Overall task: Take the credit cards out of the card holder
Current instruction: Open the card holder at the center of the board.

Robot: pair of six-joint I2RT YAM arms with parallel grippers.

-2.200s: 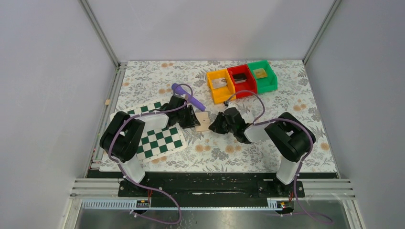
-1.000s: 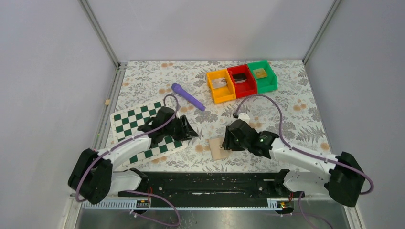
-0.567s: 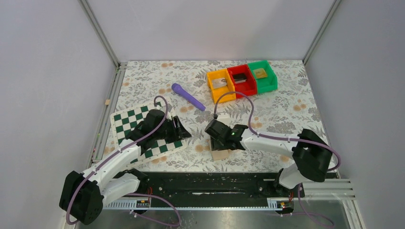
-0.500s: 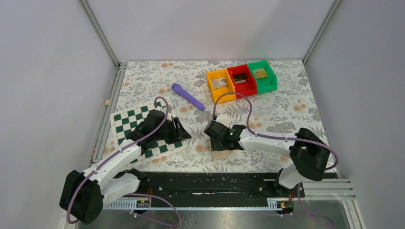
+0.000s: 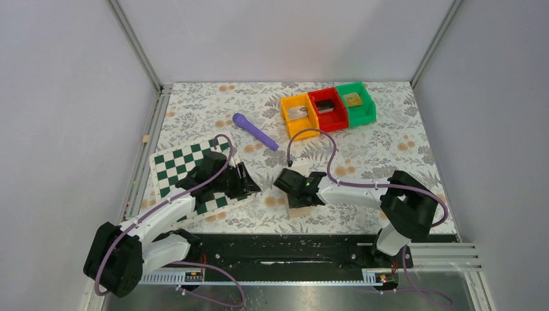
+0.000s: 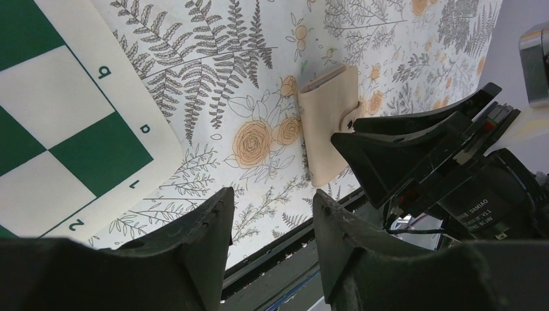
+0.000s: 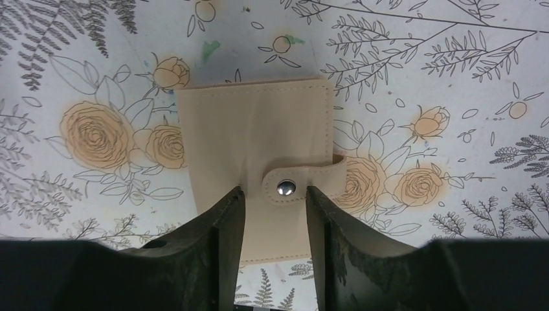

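Observation:
The card holder (image 7: pixel 256 136) is a tan square wallet, folded shut with its snap strap (image 7: pixel 304 181) fastened. It lies flat on the floral mat near the table's front edge (image 5: pixel 298 210). My right gripper (image 7: pixel 272 197) is open, its fingers astride the snap just above the holder; it also shows in the top view (image 5: pixel 289 188). My left gripper (image 6: pixel 272 201) is open and empty, left of the holder (image 6: pixel 327 129), over the mat beside the checkered board; it shows in the top view (image 5: pixel 250 184) too. No cards show.
A green-and-white checkered board (image 5: pixel 175 165) lies under the left arm. A purple pen-like object (image 5: pixel 254 131) lies further back. Yellow (image 5: pixel 299 116), red (image 5: pixel 328 109) and green (image 5: pixel 355 102) bins stand at the back. The black front rail (image 6: pixel 285 259) runs close below the holder.
The card holder has gone from mid-table to near the front edge. My right gripper has swung left over it. My left gripper has pulled back beside the board.

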